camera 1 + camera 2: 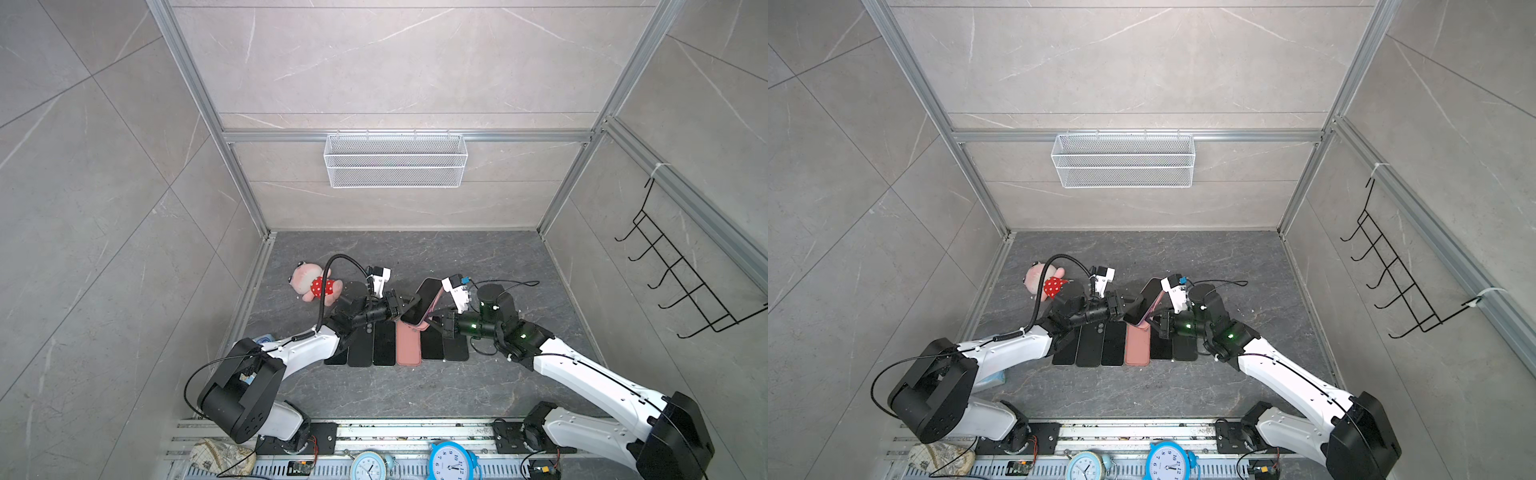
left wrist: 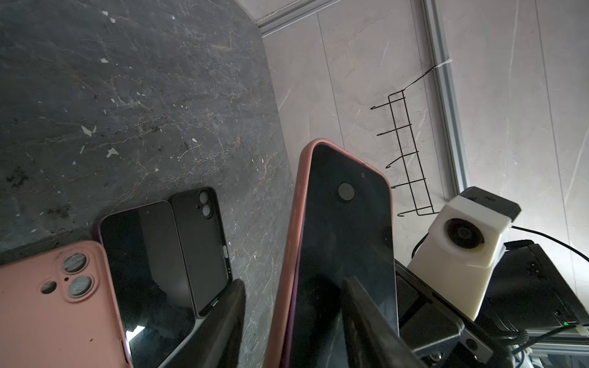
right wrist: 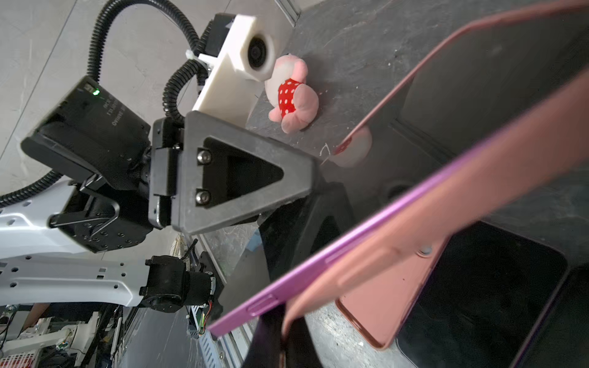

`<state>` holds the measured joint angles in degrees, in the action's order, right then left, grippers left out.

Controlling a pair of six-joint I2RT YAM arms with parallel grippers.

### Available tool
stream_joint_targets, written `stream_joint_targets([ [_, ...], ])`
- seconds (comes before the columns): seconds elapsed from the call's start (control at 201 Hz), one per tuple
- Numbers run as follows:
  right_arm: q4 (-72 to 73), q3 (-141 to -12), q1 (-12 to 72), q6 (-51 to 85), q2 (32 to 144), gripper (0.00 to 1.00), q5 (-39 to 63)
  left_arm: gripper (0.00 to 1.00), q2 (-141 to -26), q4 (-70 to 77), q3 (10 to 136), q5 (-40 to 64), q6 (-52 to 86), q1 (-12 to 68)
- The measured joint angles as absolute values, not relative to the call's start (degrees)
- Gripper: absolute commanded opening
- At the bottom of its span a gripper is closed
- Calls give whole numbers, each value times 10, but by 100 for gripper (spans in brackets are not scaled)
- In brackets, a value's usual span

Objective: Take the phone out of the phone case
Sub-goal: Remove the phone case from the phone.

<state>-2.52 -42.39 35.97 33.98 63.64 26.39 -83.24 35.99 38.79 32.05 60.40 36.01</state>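
A pink plush toy (image 1: 316, 286) in a red dotted garment was laid on the dark marbled table (image 1: 415, 395), toward its far left. A white wire basket (image 1: 395, 160) was hung on the back wall, and a black hook rack (image 1: 681, 282) on the right wall. A pale blue alarm clock (image 1: 370, 467) and a brighter blue alarm clock (image 1: 453, 461) were set at the near edge.

A row (image 1: 384, 347) of handsets lies mid-frame on the desk (image 1: 415, 390), with a phone (image 1: 424, 301) tilted above its middle. A toy (image 1: 316, 284) sits at the row's upper left. A basket (image 1: 395, 160) hangs top centre, a rack (image 1: 681, 274) at right, clocks (image 1: 451, 461) bottom centre.
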Motion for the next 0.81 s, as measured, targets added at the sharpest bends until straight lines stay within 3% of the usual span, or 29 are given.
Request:
stream_joint_targets([
  [0.364, -63, -431, 336, 350, 654, 0, 279, 70, -798, 245, 395, 279, 481, 387],
  [0.807, -67, -435, 328, 352, 668, 0, 302, 73, -708, 95, 410, 198, 270, 444],
])
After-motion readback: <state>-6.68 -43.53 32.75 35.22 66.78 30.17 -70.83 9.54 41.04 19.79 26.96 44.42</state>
